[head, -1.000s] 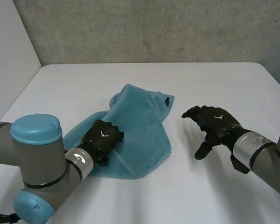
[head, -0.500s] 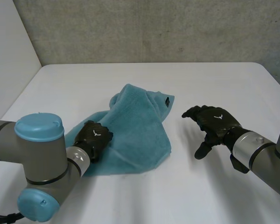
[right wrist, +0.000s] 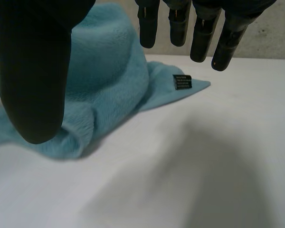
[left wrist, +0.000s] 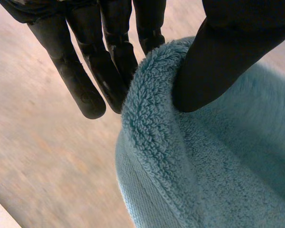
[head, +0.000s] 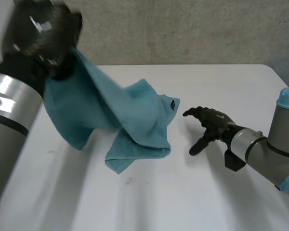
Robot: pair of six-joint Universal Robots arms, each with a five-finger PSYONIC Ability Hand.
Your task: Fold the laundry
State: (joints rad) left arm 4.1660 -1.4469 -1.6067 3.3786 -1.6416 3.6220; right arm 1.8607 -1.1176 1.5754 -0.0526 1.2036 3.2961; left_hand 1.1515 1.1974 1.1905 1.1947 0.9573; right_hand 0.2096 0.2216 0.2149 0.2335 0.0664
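White tabletop [head: 207,192] is carrying only the lower end of the teal towel [head: 135,110]. I am holding one edge of it high off the surface with my left hand [head: 43,33], thumb [left wrist: 218,61] pinching the thick terry fold against my straight fingers [left wrist: 85,80], likely so the cloth is hanging open and shedding its bunching before a fold. My right hand [head: 209,126] is hovering just beside the towel's corner with the small black label [head: 173,105], fingers loose and spread, gripping nothing, probably placed to take that corner.
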